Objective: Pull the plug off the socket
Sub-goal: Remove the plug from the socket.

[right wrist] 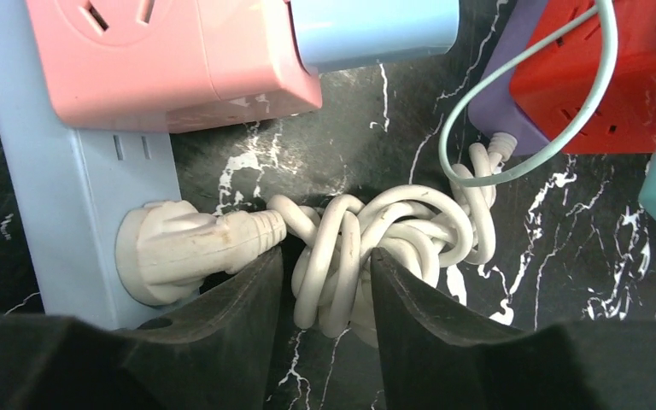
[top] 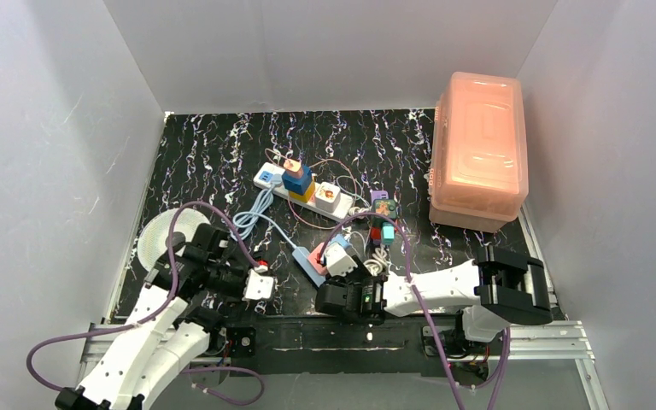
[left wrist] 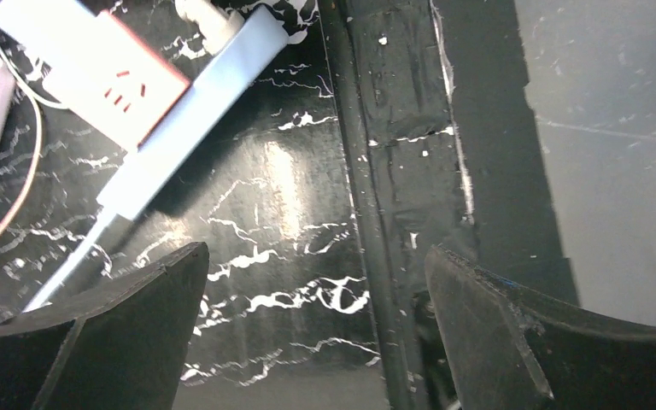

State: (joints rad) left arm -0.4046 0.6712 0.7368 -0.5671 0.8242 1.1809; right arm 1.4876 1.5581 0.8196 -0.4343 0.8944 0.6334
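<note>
The socket (top: 266,178), a long white power strip, lies at mid-table with stacked blue and yellow cube plugs (top: 297,181) and a white adapter (top: 328,198) standing in it. Both grippers are away from it. My right gripper (right wrist: 326,256) is low over the mat near the front. Its jaws are open around a coiled white cord (right wrist: 393,226), and a dark gap shows beside the left finger. Just left of that finger, a cream plug (right wrist: 188,248) sits seated in a slim light-blue strip (right wrist: 77,196). My left gripper (left wrist: 316,252) hangs wide open over bare black mat, holding nothing.
A pink adapter (right wrist: 162,60) sits on the light-blue strip. A purple strip (right wrist: 500,107) carries a red cube (right wrist: 598,77) with a thin teal cable looped over it. A salmon lidded box (top: 478,149) stands at the back right, a white disc (top: 166,235) at the left, a metal rail (top: 376,337) along the front.
</note>
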